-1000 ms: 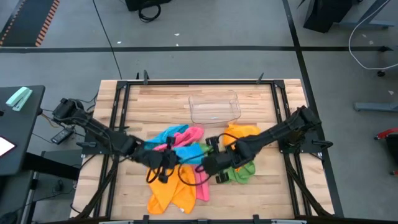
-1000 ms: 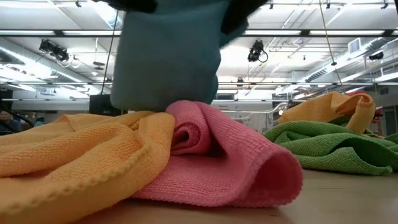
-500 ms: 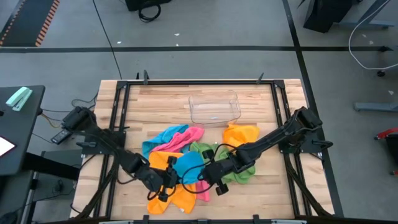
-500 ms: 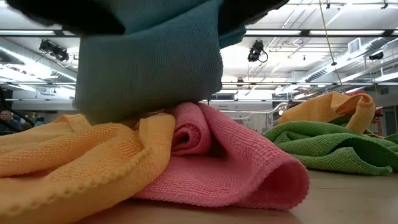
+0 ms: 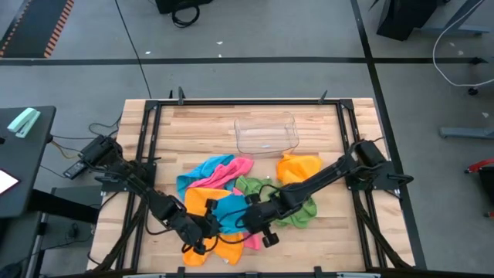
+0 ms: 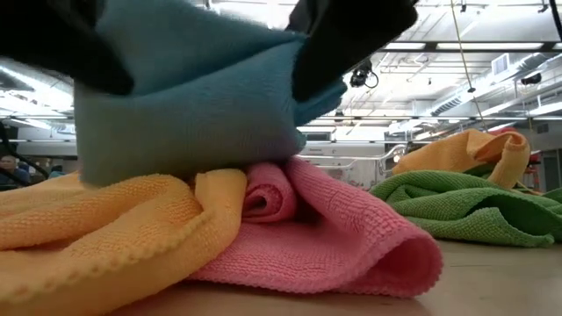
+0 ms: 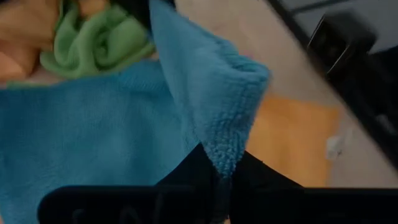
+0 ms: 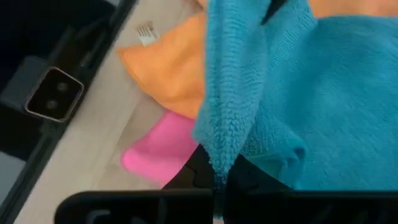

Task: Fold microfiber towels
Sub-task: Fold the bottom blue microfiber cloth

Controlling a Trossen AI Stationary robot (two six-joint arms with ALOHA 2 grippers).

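I have the blue towel (image 5: 231, 210) pinched by a corner in each hand, left hand (image 5: 207, 228) and right hand (image 5: 253, 220), low at six o'clock on the worktop (image 5: 193, 131). Nothing looks folded: orange (image 5: 297, 165), pink (image 5: 233, 168) and green (image 5: 297, 210) towels lie crumpled.

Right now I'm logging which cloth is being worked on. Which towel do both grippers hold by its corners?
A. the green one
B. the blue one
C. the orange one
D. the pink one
B: both wrist views show the left gripper and the right gripper each shut on a corner of the blue towel, lifted above the orange towel and pink towel.
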